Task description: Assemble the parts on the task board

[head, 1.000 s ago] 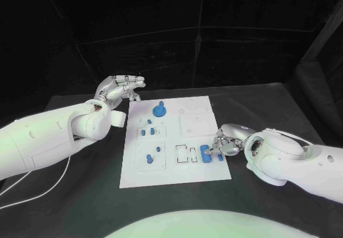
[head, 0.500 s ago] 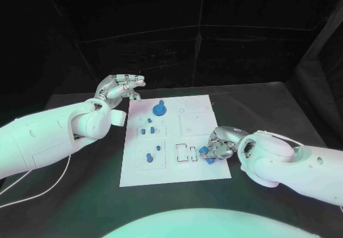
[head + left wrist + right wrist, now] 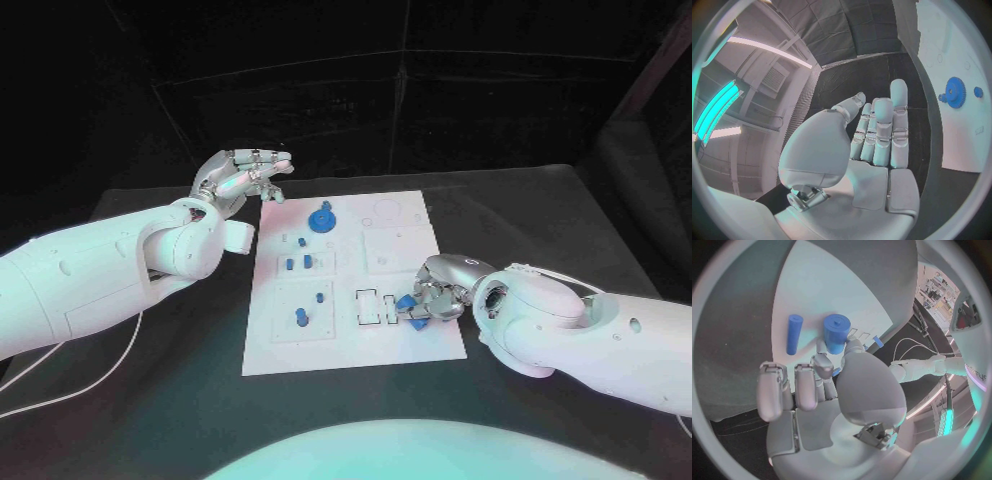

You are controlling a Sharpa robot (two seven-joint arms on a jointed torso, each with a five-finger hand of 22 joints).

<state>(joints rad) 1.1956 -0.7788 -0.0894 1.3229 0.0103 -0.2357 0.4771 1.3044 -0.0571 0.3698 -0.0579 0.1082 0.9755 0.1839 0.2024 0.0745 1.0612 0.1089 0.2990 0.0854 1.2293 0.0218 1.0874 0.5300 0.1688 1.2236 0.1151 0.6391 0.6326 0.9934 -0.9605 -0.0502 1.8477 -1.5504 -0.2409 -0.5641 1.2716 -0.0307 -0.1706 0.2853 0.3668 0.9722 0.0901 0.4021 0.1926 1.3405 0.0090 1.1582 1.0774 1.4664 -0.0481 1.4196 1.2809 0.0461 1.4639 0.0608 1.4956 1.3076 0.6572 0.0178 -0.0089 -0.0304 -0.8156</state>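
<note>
In the head view the task board point(image 3: 353, 280) lies in the middle of the black bench point(image 3: 173, 400), with a blue gear point(image 3: 320, 220) seated near its far edge and several small blue parts point(image 3: 299, 265) standing in the pockets on its left half, so some of the assembly looks done. The left hand point(image 3: 242, 178) hovers off the board's far left corner, fingers spread and holding nothing. The right hand point(image 3: 437, 290) is down at the board's near right side, fingers pinching a short blue cylinder point(image 3: 411, 305) just beside two outlined slots point(image 3: 378, 308) that are unfilled. The left wrist view shows the left hand's fingers point(image 3: 879, 135) straight and bare, the gear off to one side. In the right wrist view the cylinder sits pinched at the fingertips over the white board, with a thinner blue peg point(image 3: 794, 333) lying loose beside it; I judge both remain to be seated.
</note>
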